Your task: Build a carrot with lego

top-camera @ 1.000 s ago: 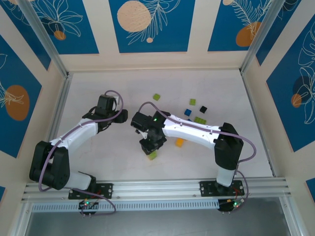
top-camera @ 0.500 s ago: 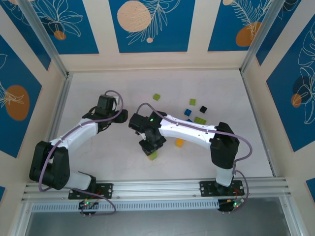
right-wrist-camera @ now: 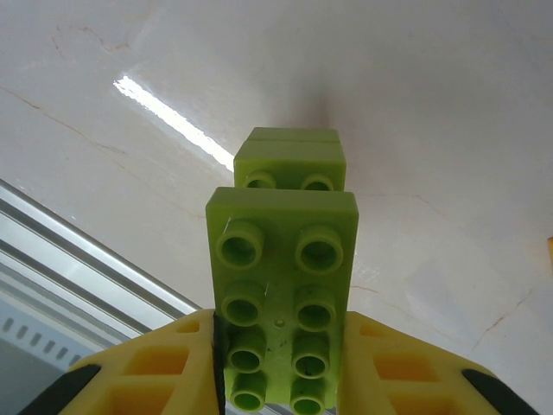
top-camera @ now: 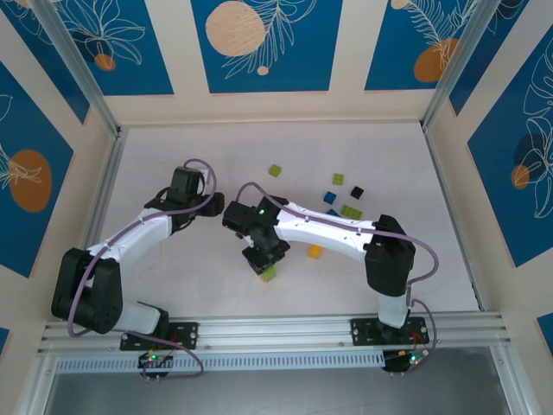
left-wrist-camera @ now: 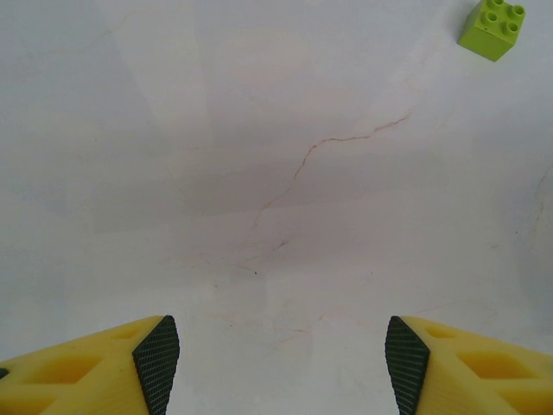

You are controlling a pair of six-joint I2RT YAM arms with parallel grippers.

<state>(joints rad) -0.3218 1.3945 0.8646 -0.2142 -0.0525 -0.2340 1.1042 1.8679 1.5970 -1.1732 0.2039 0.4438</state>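
Lego greens step, we reckon: over the table point(top-camera: 389, 156), our left gripper point(left-wrist-camera: 276, 354) hangs half open and empty left of the right gripper point(right-wrist-camera: 281, 367), which pinches a long lime brick point(right-wrist-camera: 281, 294); short lime brick point(right-wrist-camera: 290, 160) sits just beyond it, next needs studs lined up square

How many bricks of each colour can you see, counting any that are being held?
5 green bricks, one held in the right claw
2 blue bricks
1 orange brick
1 black brick
Total: 9
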